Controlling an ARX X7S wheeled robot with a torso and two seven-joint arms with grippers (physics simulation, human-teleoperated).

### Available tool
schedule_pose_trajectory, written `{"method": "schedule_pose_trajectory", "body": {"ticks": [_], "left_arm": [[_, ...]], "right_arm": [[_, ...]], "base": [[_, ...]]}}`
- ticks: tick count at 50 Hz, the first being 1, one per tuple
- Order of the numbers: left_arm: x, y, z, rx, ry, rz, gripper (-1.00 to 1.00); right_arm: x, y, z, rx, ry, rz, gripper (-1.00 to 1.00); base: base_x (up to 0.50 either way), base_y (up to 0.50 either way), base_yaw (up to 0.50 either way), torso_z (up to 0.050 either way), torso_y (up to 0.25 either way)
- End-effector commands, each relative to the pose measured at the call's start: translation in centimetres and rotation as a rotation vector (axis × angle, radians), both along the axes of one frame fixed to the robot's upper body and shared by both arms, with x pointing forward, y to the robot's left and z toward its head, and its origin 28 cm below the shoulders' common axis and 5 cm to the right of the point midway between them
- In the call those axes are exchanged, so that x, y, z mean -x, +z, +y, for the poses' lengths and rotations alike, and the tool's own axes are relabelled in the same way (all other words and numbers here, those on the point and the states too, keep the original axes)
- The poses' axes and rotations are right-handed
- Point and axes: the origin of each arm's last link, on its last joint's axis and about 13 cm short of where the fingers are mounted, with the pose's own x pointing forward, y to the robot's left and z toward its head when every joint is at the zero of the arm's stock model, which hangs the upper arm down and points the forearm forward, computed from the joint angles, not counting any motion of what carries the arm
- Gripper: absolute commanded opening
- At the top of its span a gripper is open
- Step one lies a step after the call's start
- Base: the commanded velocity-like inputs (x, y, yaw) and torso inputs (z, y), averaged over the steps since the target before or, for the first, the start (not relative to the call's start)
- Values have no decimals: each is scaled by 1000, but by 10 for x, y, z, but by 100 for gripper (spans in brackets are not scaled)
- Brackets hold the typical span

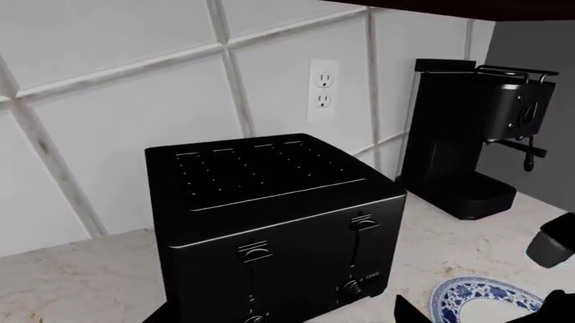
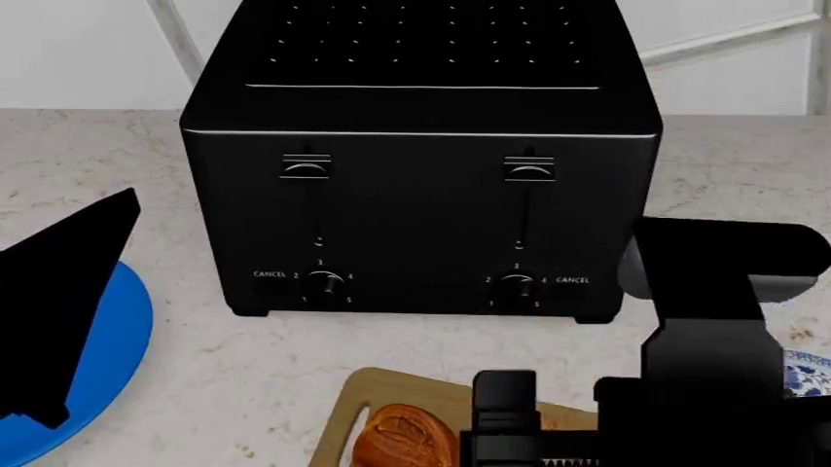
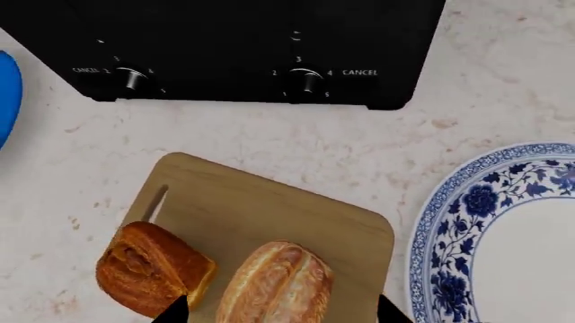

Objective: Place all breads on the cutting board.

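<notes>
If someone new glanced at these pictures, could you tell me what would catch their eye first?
Probably the big black toaster against the tiled wall, filling the head view. Next, two golden-brown breads side by side on the cutting board in front of it. Beside the board lies a blue-and-white patterned plate, and a black coffee machine stands further along the counter.

A pale speckled stone surface [image 3: 503, 60] fills the lower frame. A wall of large white tiles [image 1: 108, 101] with grey grout rises behind, a white double outlet [image 1: 322, 91] at upper centre. A dark cabinet edge [image 1: 467, 8] crosses the upper right corner.
</notes>
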Motion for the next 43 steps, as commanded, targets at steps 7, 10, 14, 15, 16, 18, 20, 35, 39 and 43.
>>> {"method": "schedule_pose_trajectory", "body": {"ticks": [7,10,14,15,16,18,20,35,39,43], "left_arm": [[2,2,-1,-1,-8,-10,100],[4,3,-1,-6,-4,-31,100],[8,7,0,-3,-2,-52,100],[9,7,0,-4,-1,-57,100],[11,8,0,-3,-6,-59,100],[15,9,0,-1,-5,-75,100],[16,11,1,5,-4,-83,100],[26,12,2,51,5,-164,100],[21,9,2,55,28,-176,100],[18,6,0,45,32,-192,100]], "right_arm": [[65,102,1,131,-62,-442,100],[84,112,6,189,-59,-550,100],[108,113,16,238,-51,-661,100],[110,112,17,232,-48,-666,100],[112,109,19,257,-50,-687,100],[118,105,22,248,-39,-708,100],[121,99,24,236,-29,-715,100],[116,82,27,177,-2,-742,100],[108,78,24,169,-12,-753,100],[93,71,22,247,-81,-865,100]], "base": [[0,0,0,0,0],[0,0,0,0,0],[0,0,0,0,0],[0,0,0,0,0],[0,0,0,0,0],[0,0,0,0,0],[0,0,0,0,0],[0,0,0,0,0],[0,0,0,0,0],[0,0,0,0,0]]}}
